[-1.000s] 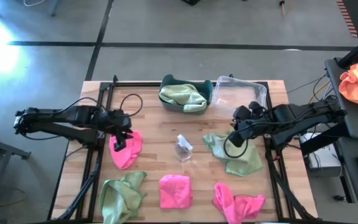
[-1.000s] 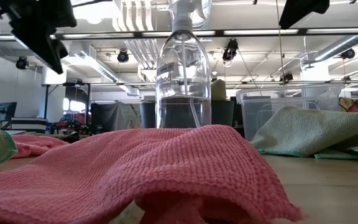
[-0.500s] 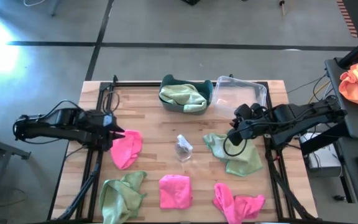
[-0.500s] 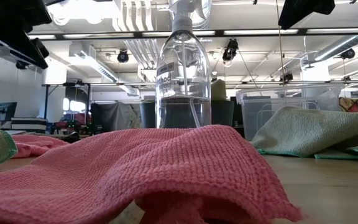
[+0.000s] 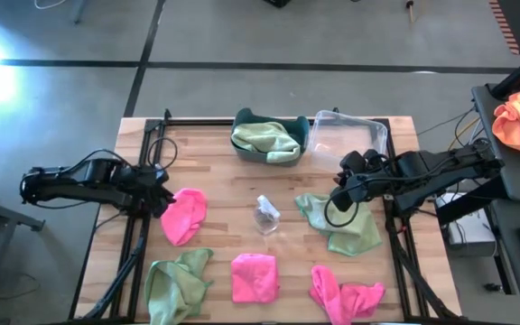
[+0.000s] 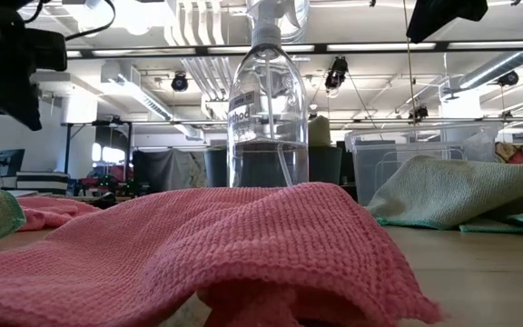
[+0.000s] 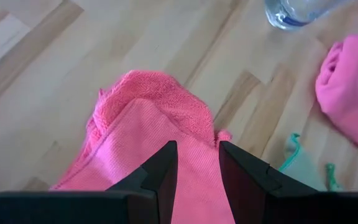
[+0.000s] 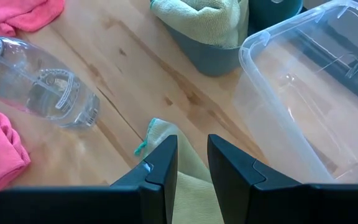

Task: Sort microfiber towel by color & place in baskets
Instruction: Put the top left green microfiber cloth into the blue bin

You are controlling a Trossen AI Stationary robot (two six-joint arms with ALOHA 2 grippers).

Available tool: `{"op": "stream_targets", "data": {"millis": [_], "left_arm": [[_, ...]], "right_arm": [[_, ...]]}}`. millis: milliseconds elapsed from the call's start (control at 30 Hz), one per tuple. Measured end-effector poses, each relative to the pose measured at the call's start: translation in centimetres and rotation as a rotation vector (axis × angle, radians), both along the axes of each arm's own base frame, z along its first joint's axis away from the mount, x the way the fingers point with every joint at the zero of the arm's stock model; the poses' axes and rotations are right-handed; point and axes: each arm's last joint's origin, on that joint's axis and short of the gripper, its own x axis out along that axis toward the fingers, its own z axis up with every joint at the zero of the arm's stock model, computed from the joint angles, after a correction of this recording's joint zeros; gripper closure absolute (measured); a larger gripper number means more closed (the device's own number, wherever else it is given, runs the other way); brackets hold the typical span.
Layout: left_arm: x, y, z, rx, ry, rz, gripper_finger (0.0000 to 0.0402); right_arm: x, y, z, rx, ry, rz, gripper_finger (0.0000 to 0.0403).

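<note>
The left gripper point(image 5: 164, 200), fingers slightly parted and empty, is held beside a loose bright pink microfiber towel point(image 5: 184, 216). One sage green towel point(image 5: 264, 140) is already placed in the dark teal plastic basket point(image 5: 243, 119); the clear plastic basket point(image 5: 350, 134) is seen empty. The right gripper point(image 5: 337, 200), narrowly parted, is poised over a green towel point(image 5: 346, 227); five towels are judged left.

My teal basket point(image 5: 248, 122) is hiding most of its inside under the green towel point(image 5: 264, 140) heaped in it. The front pink towel point(image 6: 198, 254) is blocking nearly all the worktop from the low view, and the bottle's point(image 6: 268, 109) spray head is running off that picture's top edge. The frame's bottom edge is cutting off the pink towel point(image 5: 346, 298) near my right arm from above.
</note>
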Motion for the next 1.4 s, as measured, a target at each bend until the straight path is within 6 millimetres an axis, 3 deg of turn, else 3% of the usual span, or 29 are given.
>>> {"op": "stream_targets", "data": {"millis": [633,1400], "left_arm": [[2.0,0.1,-0.8,-0.119,0.12,0.272,0.0299],[6.6,0.3,-4.5,-0.031,0.441,0.411,0.0299]], "right_arm": [[-0.1,0.0,-0.1,-0.073,0.066,0.114,0.0321],[-0.9,-0.2,-0.4,-0.102,0.172,0.156,0.0321]]}}
